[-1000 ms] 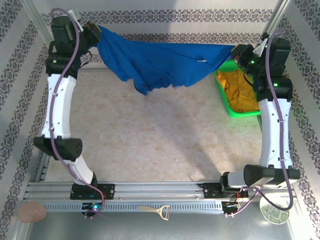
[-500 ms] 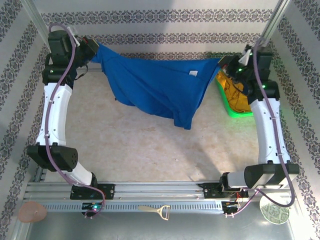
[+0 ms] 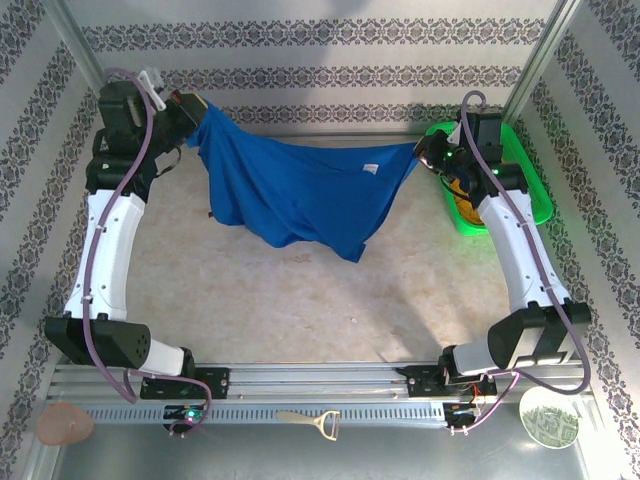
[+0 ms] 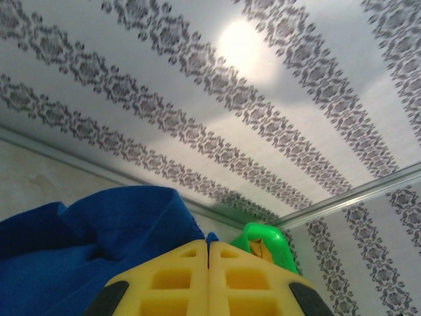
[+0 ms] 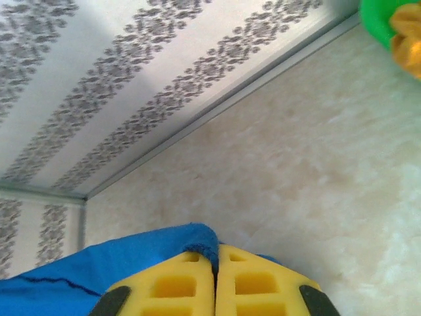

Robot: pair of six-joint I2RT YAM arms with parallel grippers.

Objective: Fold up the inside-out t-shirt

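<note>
The inside-out t-shirt, royal blue with a small white tag, hangs stretched between my two grippers over the back of the table, and its lower edge sags toward the tabletop. My left gripper is shut on the shirt's left corner at the back left. In the left wrist view the yellow fingers of the left gripper are pressed together with a bit of the blue t-shirt pinched at their tips. My right gripper is shut on the right corner. In the right wrist view, the t-shirt wraps into the seam of the right gripper.
A green basket holding a mustard-yellow garment stands at the back right, just beyond the right gripper. Patterned walls close in the back and both sides. A bottle opener lies on the near rail.
The right gripper has moved left and lower with its corner of the shirt. The shirt sags deeper between the grippers. The left gripper has also moved lower.
</note>
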